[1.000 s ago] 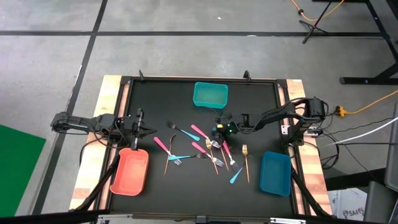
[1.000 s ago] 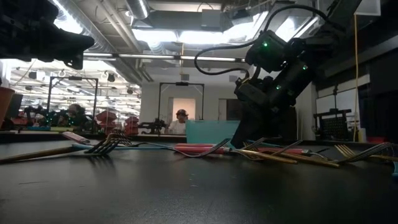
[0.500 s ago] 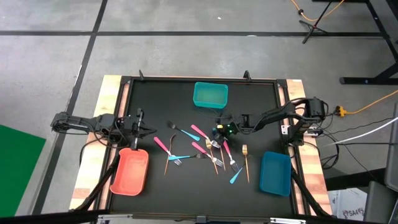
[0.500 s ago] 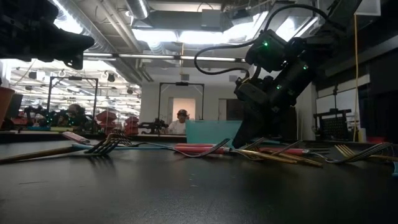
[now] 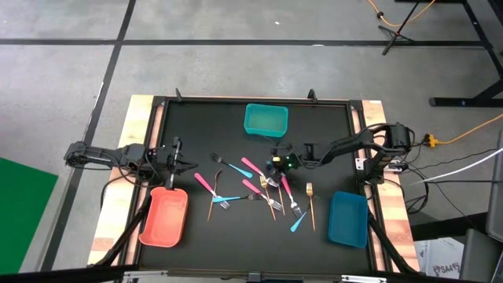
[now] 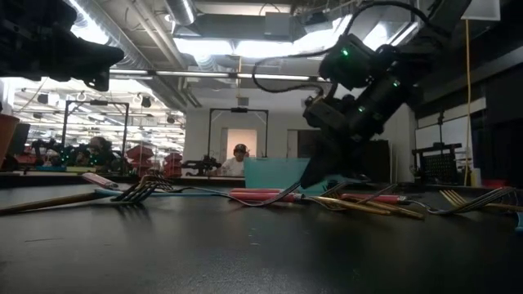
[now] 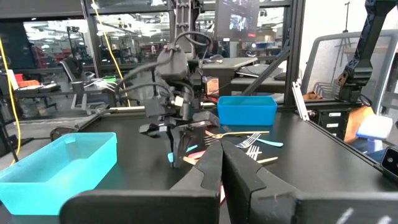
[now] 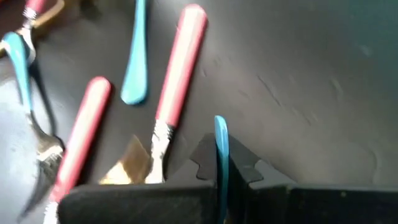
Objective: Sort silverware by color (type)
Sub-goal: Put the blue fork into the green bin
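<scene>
Right gripper [image 8: 219, 177] pinches a thin light-blue-handled utensil [image 8: 220, 149] between its fingers, just above the black desk [image 5: 330, 134]. Beside it lie two pink-handled forks [image 8: 177, 74], with the scattered silverware pile [image 5: 263, 189] mid-desk. Farther off, the left gripper [image 5: 179, 161] waits pressed together beside the red rectangular bin [image 5: 163, 216].

1. The light-blue utensil [image 8: 221, 155] in the right claw [image 8: 221, 163] shows only its handle; the head is hidden between the fingers.
2. A pink fork [image 8: 73, 147] runs off the picture's edge.
3. From above, the silverware pile [image 5: 271, 189] is too small to count, perhaps a dozen.
</scene>
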Controlling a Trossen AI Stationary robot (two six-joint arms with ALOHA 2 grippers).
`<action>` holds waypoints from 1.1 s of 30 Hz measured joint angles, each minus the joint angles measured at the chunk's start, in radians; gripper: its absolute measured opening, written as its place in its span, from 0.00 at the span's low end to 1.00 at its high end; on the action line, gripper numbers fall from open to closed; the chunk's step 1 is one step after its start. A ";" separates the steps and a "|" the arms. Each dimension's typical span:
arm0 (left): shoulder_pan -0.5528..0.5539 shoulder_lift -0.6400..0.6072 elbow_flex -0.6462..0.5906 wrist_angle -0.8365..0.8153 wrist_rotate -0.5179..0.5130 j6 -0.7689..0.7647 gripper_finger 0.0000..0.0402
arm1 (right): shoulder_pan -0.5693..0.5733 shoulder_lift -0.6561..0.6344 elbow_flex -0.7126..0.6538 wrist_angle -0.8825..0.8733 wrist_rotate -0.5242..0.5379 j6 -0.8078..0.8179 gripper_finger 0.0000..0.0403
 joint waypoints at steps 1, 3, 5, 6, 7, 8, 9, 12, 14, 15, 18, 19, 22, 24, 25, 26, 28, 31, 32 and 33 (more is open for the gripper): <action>0.000 0.000 0.000 0.000 0.000 0.000 0.00 | 0.000 0.000 0.011 -0.001 0.000 -0.010 0.00; 0.000 0.000 0.000 0.000 0.000 0.000 0.00 | 0.000 0.000 0.034 -0.002 0.000 -0.032 0.00; 0.000 0.000 0.000 0.000 0.000 0.000 0.00 | 0.000 0.000 0.060 -0.004 0.000 -0.052 0.00; 0.000 0.000 0.000 0.000 0.000 0.000 0.00 | 0.000 0.000 0.076 -0.007 0.000 -0.066 0.00; 0.000 0.000 0.000 0.000 0.000 0.000 0.00 | 0.000 -0.001 0.093 -0.016 0.000 -0.083 0.00; 0.000 0.000 0.000 0.000 0.000 0.000 0.00 | 0.000 -0.001 0.113 -0.029 0.000 -0.097 0.00; 0.000 0.000 0.000 0.000 0.000 0.000 0.00 | 0.000 -0.001 0.133 -0.045 0.000 -0.116 0.00; 0.000 0.000 0.000 0.000 0.000 0.000 0.00 | -0.004 -0.002 0.203 -0.095 0.000 -0.191 0.00; 0.000 0.000 0.000 0.000 0.000 0.000 0.00 | -0.011 -0.002 0.255 -0.135 0.001 -0.248 0.00; 0.000 0.000 0.000 0.000 0.000 0.000 0.00 | -0.019 -0.002 0.281 -0.153 0.002 -0.278 0.00; 0.000 0.000 0.000 0.000 0.000 0.000 0.00 | -0.046 -0.002 0.355 -0.191 0.007 -0.373 0.00; 0.000 0.000 0.000 0.000 0.000 0.000 0.00 | -0.058 -0.002 0.376 -0.195 0.008 -0.406 0.00; 0.000 0.000 0.000 0.000 0.000 0.000 0.00 | -0.101 -0.002 0.428 -0.195 0.008 -0.518 0.00; 0.000 0.000 0.000 0.000 0.000 0.000 0.00 | -0.133 0.000 0.451 -0.176 0.008 -0.578 0.00; 0.000 0.000 0.000 0.000 0.000 0.000 0.00 | -0.150 0.001 0.458 -0.161 0.008 -0.602 0.00; 0.000 0.000 0.000 0.000 0.000 0.000 0.00 | -0.168 0.002 0.461 -0.149 0.008 -0.624 0.00; 0.000 0.000 0.000 0.000 0.000 0.000 0.00 | -0.202 0.010 0.461 -0.113 0.008 -0.667 0.00; 0.000 0.000 0.000 0.000 0.000 0.000 0.00 | -0.255 0.019 0.461 -0.095 0.001 -0.729 0.00; 0.000 0.000 0.000 0.000 0.000 0.000 0.00 | -0.269 0.028 0.461 -0.074 0.001 -0.750 0.00; 0.000 0.000 0.000 0.000 0.000 0.000 0.00 | -0.287 0.033 0.462 -0.061 -0.002 -0.768 0.00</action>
